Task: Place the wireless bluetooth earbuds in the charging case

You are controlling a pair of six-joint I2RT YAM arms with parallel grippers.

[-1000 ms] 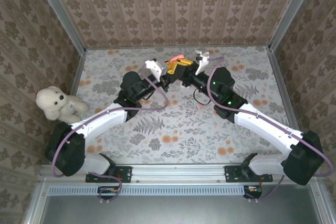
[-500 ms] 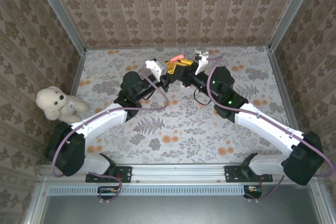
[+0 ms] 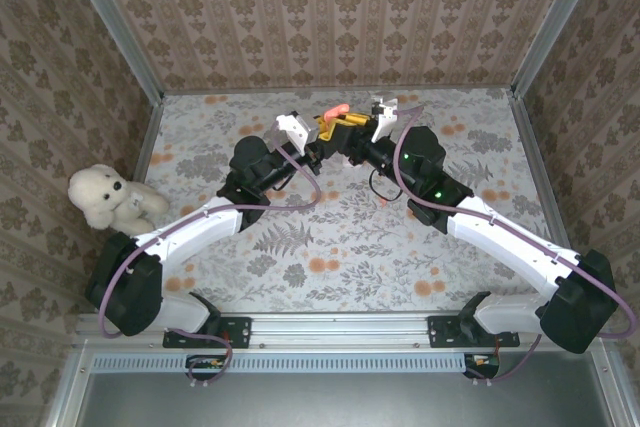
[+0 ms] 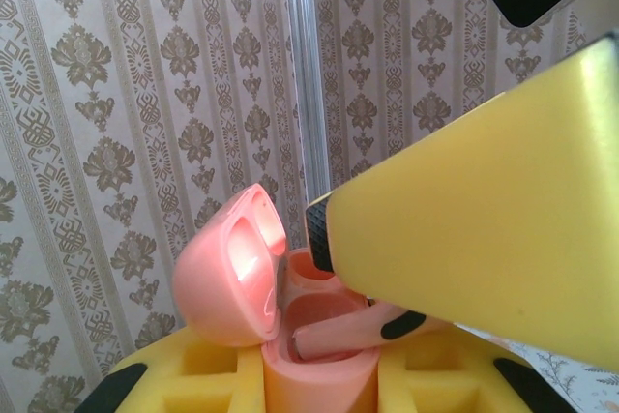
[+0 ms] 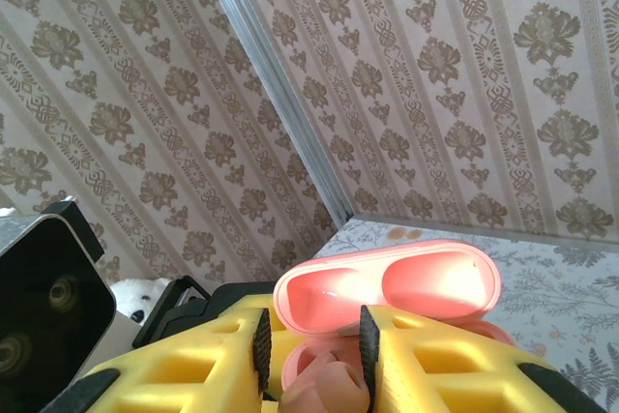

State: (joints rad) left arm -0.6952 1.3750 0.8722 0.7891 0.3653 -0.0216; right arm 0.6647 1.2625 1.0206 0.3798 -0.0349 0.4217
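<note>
A coral-pink charging case [image 4: 319,379] stands upright with its lid [image 4: 230,278] swung open to the left. My left gripper [image 4: 314,389] is shut on the case body, its yellow fingers [image 4: 189,374] on both sides. A pink earbud [image 4: 353,334] lies tilted in the case's near well, its stem pointing left. My right gripper [image 5: 311,355] is part open around that earbud [image 5: 327,389], just under the open lid [image 5: 387,282]. In the top view both grippers meet at the table's far middle, left gripper [image 3: 322,133] against right gripper [image 3: 347,133], with the case lid [image 3: 335,109] above them.
A white teddy bear [image 3: 108,197] sits at the table's left edge. Patterned walls close in the back and both sides, with a metal corner post [image 4: 302,74] behind the case. The floral tabletop [image 3: 340,237] stretches in front of the arms.
</note>
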